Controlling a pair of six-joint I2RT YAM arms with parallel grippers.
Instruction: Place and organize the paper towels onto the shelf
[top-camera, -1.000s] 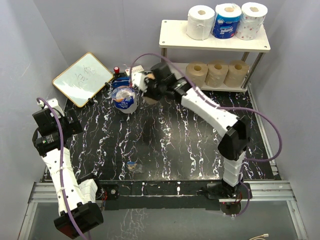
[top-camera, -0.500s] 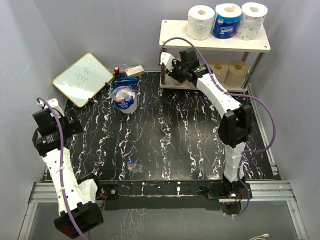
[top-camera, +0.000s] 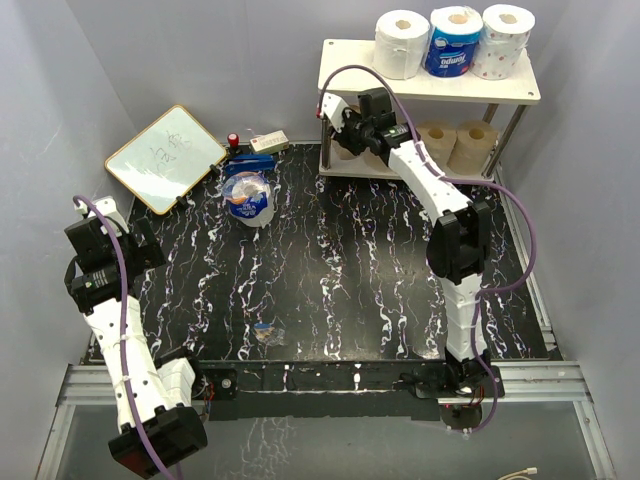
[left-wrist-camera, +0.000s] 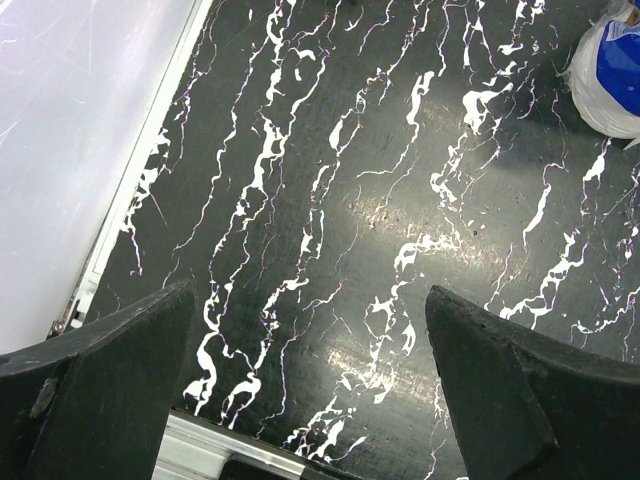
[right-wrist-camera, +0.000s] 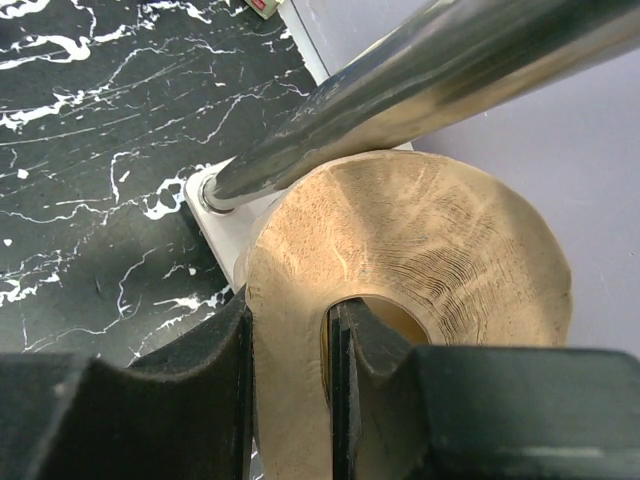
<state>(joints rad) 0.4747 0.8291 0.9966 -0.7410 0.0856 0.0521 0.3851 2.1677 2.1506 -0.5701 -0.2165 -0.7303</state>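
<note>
Right wrist view: the right claw (right-wrist-camera: 290, 345) pinches the tan roll (right-wrist-camera: 430, 240) beside the shelf leg (right-wrist-camera: 420, 70). Ease it past the leg, set it flat, then let go. The left claw (left-wrist-camera: 310, 300) gapes wide.

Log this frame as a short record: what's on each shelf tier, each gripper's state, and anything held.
Top tier: white roll, blue-wrapped roll, dotted roll, upright in a row
Lower tier: two tan rolls visible at right; arm hides the rest
Right gripper: shut on held tan roll, one finger in its core, beside shelf leg
Left gripper: open, empty, over table
</note>
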